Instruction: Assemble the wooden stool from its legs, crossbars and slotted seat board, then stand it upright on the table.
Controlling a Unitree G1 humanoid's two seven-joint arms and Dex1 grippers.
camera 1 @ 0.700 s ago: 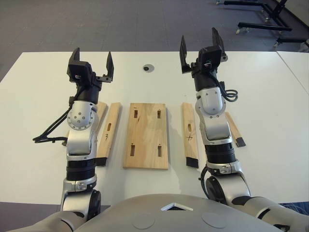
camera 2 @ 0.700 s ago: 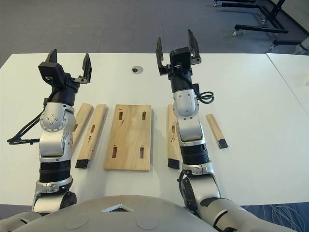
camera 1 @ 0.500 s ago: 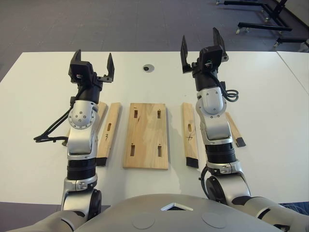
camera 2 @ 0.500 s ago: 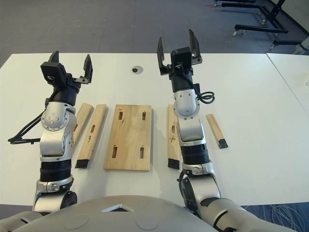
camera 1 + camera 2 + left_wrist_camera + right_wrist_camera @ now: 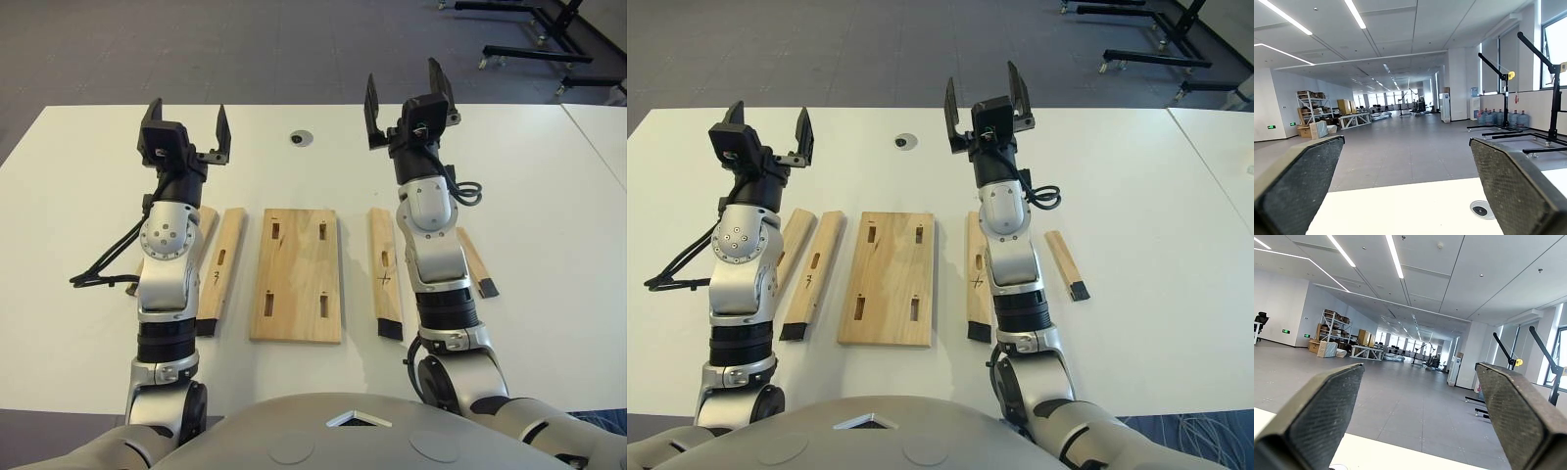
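From the left eye view, your left gripper and right gripper both hang above the far half of the surface, each spread wide and holding nothing. The seat board lies flat between the arms, slots facing up. A slotted slat lies just to its left and a marked slat just to its right. Nothing is joined yet. Each forearm sits directly over its own side's pieces, so a careless descent could sweep a slat out of line or under the board.

From the right eye view, the short bar lies apart on the right, beside your right arm. A loose cable trails off the left arm near the outer slat and could drag or snag that piece when you swing. All the pieces lie flat, so I expect the fingertips to push them along rather than lift them unless you take them by an edge.

From the left wrist view, the fingers frame the room and the far surface edge, not the wood, so you would be reaching with no close view.

The right wrist view is the same, with its fingers wide apart and aimed at the room. Tilt it down before committing, or a tenon may meet its slot skewed and jam.
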